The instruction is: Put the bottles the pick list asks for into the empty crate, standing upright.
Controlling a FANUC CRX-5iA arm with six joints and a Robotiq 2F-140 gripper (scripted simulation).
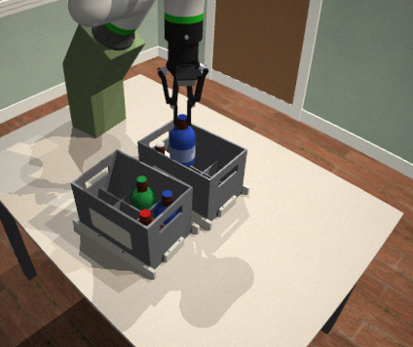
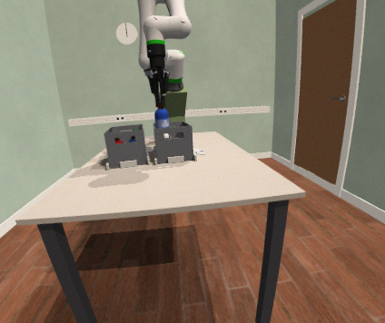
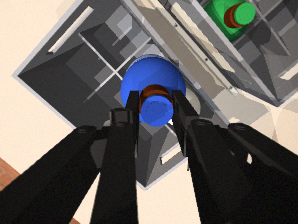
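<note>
My gripper (image 1: 182, 116) (image 2: 160, 104) (image 3: 155, 104) is shut on the neck of a blue-label bottle (image 1: 182, 142) (image 2: 162, 120) (image 3: 150, 77) with a blue cap. It holds the bottle upright over a middle cell of the far grey crate (image 1: 225, 181) (image 2: 179, 144) (image 3: 44, 82), with the base dipping just inside the rim. Another bottle's neck (image 1: 160, 147) shows in that crate. The near crate (image 1: 109, 229) (image 2: 123, 147) holds a green bottle (image 1: 142, 194) (image 3: 231, 16), a blue-capped bottle (image 1: 167, 199) and a red-capped bottle (image 1: 145, 214). The pick list (image 2: 200, 152) lies right of the far crate; its lines are too small to read.
The two crates stand side by side near the table's (image 1: 292, 234) (image 2: 182, 190) middle. The green robot pedestal (image 1: 94, 93) stands behind them. The table's edges drop to a wooden floor on all sides.
</note>
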